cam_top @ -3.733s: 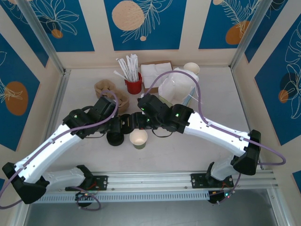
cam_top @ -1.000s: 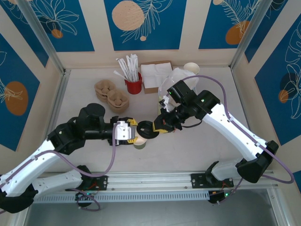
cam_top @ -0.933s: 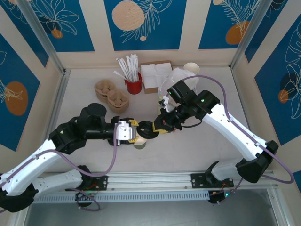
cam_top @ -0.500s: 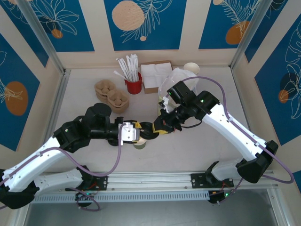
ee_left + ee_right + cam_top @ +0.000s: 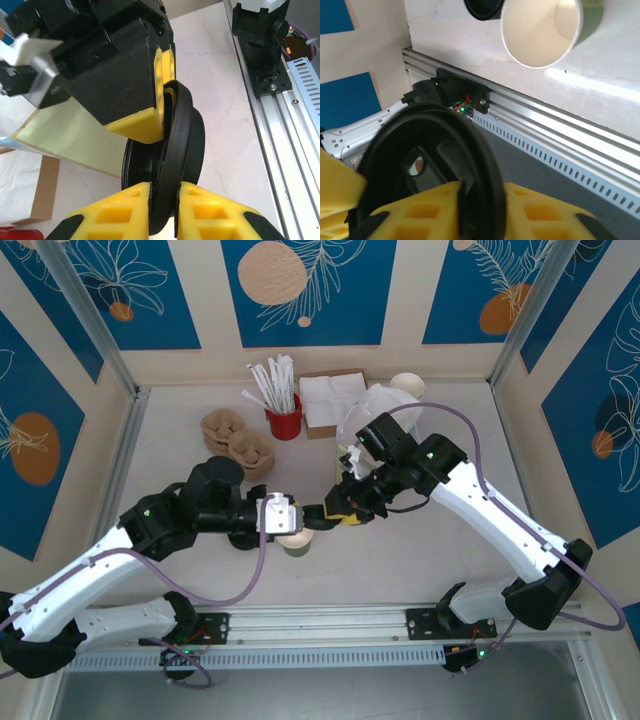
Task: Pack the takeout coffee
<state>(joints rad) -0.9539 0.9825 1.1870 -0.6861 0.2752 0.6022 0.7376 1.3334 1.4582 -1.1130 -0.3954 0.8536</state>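
Top external: both arms meet mid-table, left gripper [image 5: 295, 516] and right gripper [image 5: 330, 513] nose to nose w/ the black lid [image 5: 312, 511] between them, up off the table [image 5: 430, 560]. Coffee cup [image 5: 296, 541] stands upright just below that meeting point, near the front edge, mouth uncovered, olive-green side showing. Left wrist cam: left's yellow fingers [image 5: 122, 216] pinched on the lid's lower rim, lid [image 5: 187, 145] on edge, and right's yellow fingers [image 5: 140, 120] clamped on the upper rim (so two grips on one lid). Right wrist cam: right gripper [image 5: 480, 200] closed on the lid [image 5: 427, 127], cup [image 5: 540, 35] seen from above, cream inside, nothing in it. Dark round thing [image 5: 482, 6] just beside the cup, prob. another lid, but it's cropped. Back of table: red cup of stirrers [image 5: 283, 422], napkins [image 5: 328, 400], cardboard carriers [image 5: 238, 440], clear bag [image 5: 385, 412], all well apart from the cup.
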